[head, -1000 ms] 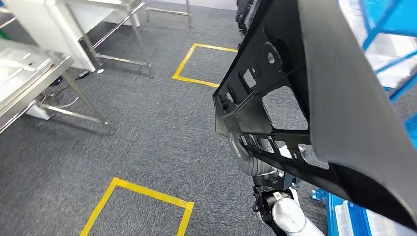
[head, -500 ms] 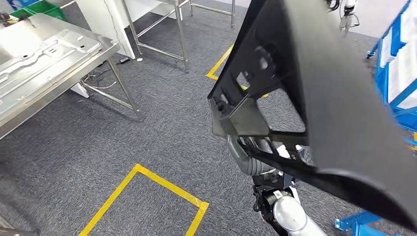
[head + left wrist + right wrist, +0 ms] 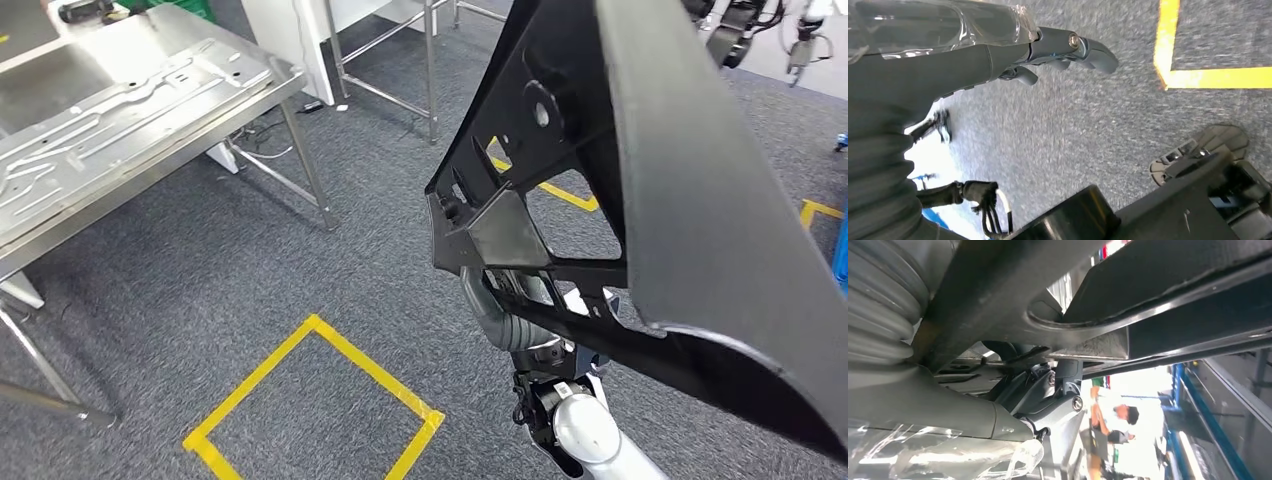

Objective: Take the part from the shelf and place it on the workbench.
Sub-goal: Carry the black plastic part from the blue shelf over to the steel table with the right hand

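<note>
Part: we see a big black plastic part (image 3: 640, 190), ribbed with cut-outs, held up tilted off the floor and taking up the right side of the head view.
Right hand: we see the right hand (image 3: 505, 320) gripping the part's lower frame from underneath; in the right wrist view its fingers (image 3: 1068, 385) are clamped on a bar of the part (image 3: 1158, 305).
Left hand: the left hand (image 3: 998, 55) hangs over the carpet, fingers (image 3: 1093, 47) loosely extended, holding nothing.
Workbench: a steel workbench (image 3: 60, 215) stands at upper left, well apart from the part, on thin metal legs.
On the bench: we note a pressed sheet-metal panel (image 3: 110, 115) lying flat on top.
Floor: grey carpet (image 3: 250, 260) with a yellow tape square (image 3: 310, 400) near us and more yellow tape (image 3: 560, 190) seen through the part's cut-outs.
Room: a second steel frame table (image 3: 400, 50) stands behind the bench; a white cabinet side (image 3: 285, 35) is next to it.
Background: in the right wrist view we see a person (image 3: 1113, 425), blurred, and a blue rack (image 3: 1198, 415).
</note>
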`<action>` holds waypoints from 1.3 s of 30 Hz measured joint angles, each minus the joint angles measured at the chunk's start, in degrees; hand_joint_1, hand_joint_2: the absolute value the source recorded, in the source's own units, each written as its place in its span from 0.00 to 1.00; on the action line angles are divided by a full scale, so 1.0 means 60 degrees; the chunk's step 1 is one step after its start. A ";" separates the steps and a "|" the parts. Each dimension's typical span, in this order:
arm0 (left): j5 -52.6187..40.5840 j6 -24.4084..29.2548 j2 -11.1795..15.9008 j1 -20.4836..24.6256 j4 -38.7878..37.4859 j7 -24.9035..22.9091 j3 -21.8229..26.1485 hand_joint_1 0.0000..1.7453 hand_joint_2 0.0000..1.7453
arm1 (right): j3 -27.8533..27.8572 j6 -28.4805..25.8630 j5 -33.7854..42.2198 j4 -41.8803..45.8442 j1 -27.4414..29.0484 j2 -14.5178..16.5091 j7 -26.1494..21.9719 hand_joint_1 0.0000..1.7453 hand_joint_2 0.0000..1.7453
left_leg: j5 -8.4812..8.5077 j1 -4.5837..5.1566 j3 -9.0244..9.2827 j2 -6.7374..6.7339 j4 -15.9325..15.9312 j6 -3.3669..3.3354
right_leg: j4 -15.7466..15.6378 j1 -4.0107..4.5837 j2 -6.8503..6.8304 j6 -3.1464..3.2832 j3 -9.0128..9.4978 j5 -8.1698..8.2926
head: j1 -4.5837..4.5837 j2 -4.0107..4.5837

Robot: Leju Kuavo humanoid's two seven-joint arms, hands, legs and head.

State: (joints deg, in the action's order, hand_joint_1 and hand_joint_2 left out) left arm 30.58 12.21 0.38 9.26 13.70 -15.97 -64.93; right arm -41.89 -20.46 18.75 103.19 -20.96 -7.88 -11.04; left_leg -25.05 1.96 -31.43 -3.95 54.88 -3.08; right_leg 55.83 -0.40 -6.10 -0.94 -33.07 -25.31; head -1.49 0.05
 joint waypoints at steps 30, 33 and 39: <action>0.0273 0.0282 -0.0043 -0.0062 -0.0018 0.0089 0.0018 0.00 1.00 | 0.0010 -0.0090 -0.0024 0.0028 -0.0075 -0.0035 0.0117 1.00 1.00 | -0.0032 -0.0050 0.0121 -0.0105 -0.0034 0.0082 | 0.0014 -0.0105 0.0070 -0.0037 -0.0058 0.0066 | -0.0271 0.0001; 0.0239 0.0392 -0.0052 -0.0094 -0.0021 0.0091 0.0018 0.00 1.00 | 0.0010 -0.0115 -0.0034 0.0041 -0.0091 -0.0041 0.0139 1.00 1.00 | -0.0003 -0.0088 0.0160 0.0227 -0.0208 -0.0013 | 0.0063 -0.0100 -0.0040 -0.0183 -0.0034 -0.0026 | -0.0281 0.0000; -0.0033 0.0485 -0.0113 -0.0073 -0.0021 0.0107 -0.0002 0.00 1.00 | 0.0010 -0.0212 -0.0113 0.0080 -0.0048 -0.0120 0.0228 1.00 1.00 | 0.0057 -0.0223 0.0344 0.0989 -0.0277 -0.0124 | 0.2892 -0.0134 0.0964 -0.0307 -0.1505 -0.1010 | -0.0260 0.0000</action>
State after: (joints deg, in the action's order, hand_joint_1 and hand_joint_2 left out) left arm 30.38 15.11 -0.30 8.82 13.57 -15.32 -64.94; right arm -41.83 -21.73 18.07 103.67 -21.25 -8.61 -9.67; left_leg -24.71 0.62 -29.37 1.99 53.22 -3.82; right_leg 73.18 -1.21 -0.32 -2.78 -42.09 -31.37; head -3.04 0.05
